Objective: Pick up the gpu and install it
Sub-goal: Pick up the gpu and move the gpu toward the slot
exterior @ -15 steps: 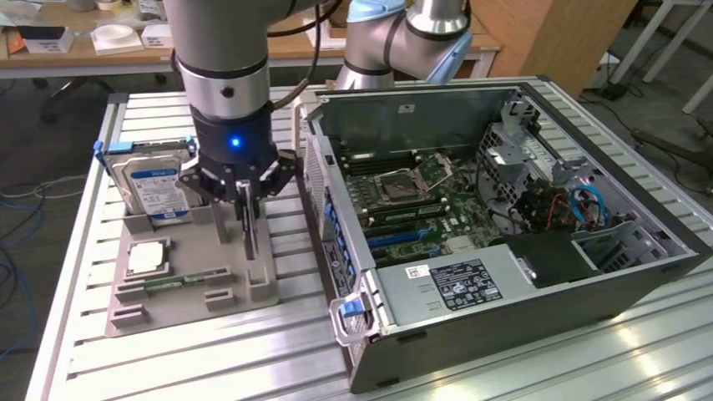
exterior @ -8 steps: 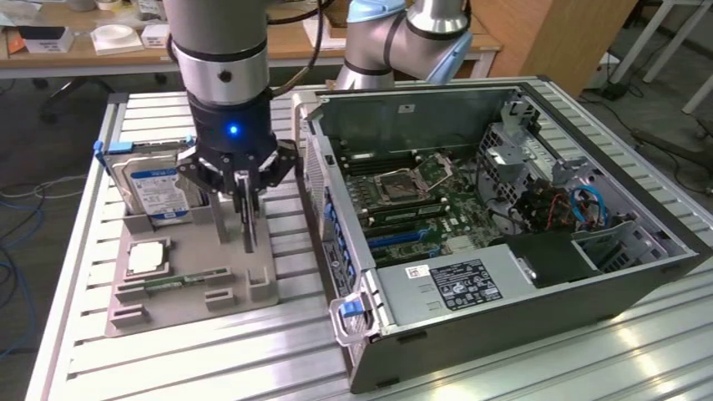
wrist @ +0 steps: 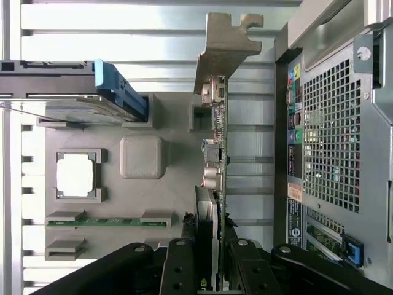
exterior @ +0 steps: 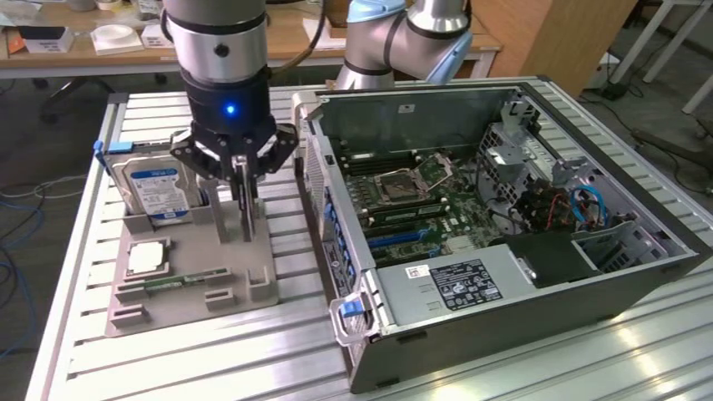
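At the exterior view's left, a grey fixture [exterior: 179, 316] lies on the slatted table [exterior: 223, 372]. It carries a hard drive [exterior: 156, 188] at its far end, with a processor [exterior: 149, 257] and a memory stick [exterior: 179, 281] nearer. Over the fixture's case-side edge the gripper [exterior: 246, 196] points straight down. Its fingers [wrist: 182, 261] are clamped on the gpu [wrist: 218, 138], which stands upright on edge. At the exterior view's right stands the open computer case [exterior: 502, 280], motherboard [exterior: 418, 205] exposed.

No text can be read; the labels on the hard drive [exterior: 154, 188] and power supply [exterior: 462, 280] are illegible
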